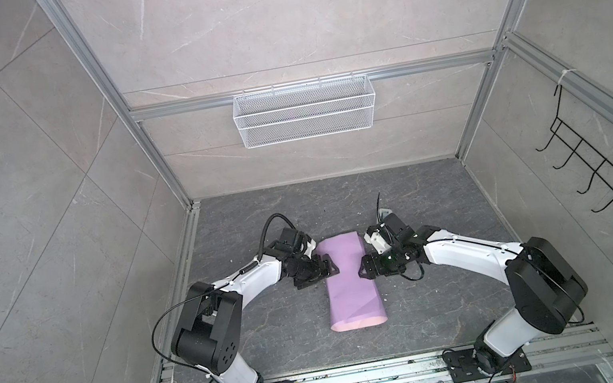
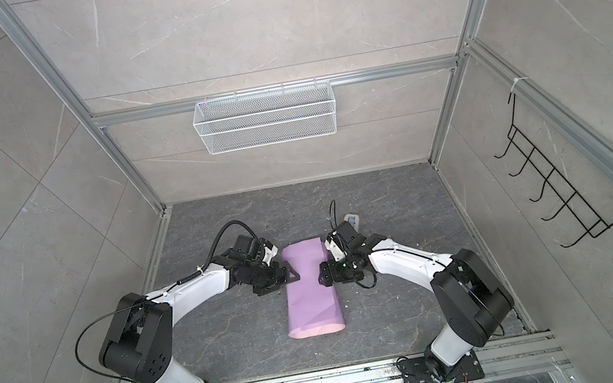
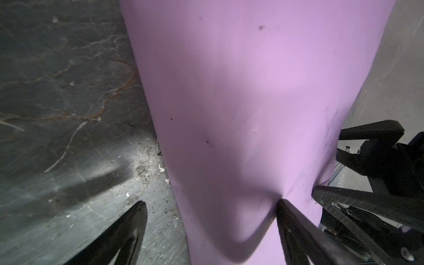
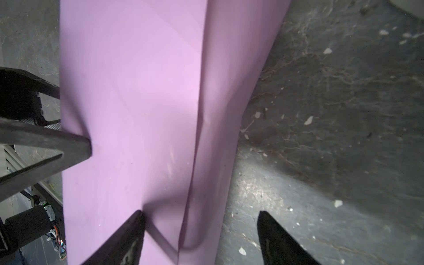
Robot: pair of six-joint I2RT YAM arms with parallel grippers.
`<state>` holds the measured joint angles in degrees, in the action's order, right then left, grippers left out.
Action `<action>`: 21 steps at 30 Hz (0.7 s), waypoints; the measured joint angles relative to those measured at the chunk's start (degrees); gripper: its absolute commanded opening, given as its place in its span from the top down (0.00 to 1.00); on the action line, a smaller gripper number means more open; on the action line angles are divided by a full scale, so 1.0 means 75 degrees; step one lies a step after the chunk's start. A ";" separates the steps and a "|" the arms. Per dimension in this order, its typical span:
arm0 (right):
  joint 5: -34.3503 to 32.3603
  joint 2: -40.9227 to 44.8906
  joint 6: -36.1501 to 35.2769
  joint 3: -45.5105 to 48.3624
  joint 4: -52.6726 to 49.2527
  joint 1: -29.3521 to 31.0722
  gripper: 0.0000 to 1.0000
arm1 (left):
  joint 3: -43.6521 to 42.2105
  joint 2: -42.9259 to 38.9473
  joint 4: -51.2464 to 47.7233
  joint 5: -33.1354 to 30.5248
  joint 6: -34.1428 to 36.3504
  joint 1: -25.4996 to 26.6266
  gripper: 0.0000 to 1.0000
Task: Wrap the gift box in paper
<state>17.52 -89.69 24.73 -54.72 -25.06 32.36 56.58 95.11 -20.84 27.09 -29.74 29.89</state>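
Paper [image 1: 349,282] lies folded into a loose lilac sleeve on the table [image 1: 269,333] between the two arms; the gift box is hidden, presumably inside it. The left gripper [image 1: 321,276] and right gripper [image 1: 363,270] are both spread wide and grasp nothing, each dimpling the sleeve's top with one fingertip. Thin, light and springy, the sheet would likely pop open if let go, so the overlapping edge looks like the place to pinch, gently, to avoid creasing or tearing.

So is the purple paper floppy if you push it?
Probably floppy: the paper dents where the left gripper presses it. Likely thin and light, since its near end curls into a soft open loop. Faint creases show, so pushing may wrinkle it.
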 measured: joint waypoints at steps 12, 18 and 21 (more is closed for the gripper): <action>0.0003 0.0090 0.0003 0.0134 0.0149 -0.0003 0.25 | 0.0070 -0.0291 0.0102 0.0029 -0.0178 0.0061 0.07; 0.0003 0.0090 0.0003 0.0134 0.0154 -0.0003 0.25 | 0.0067 -0.0315 0.0067 0.0064 -0.0181 0.0061 0.08; 0.0003 0.0090 0.0003 0.0134 0.0157 0.0000 0.25 | 0.0067 -0.0294 -0.0020 0.0038 -0.0172 0.0061 0.08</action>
<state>17.54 -89.01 24.75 -53.71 -23.88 32.36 57.08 92.90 -20.99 27.38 -31.03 30.35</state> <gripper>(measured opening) 0.751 0.921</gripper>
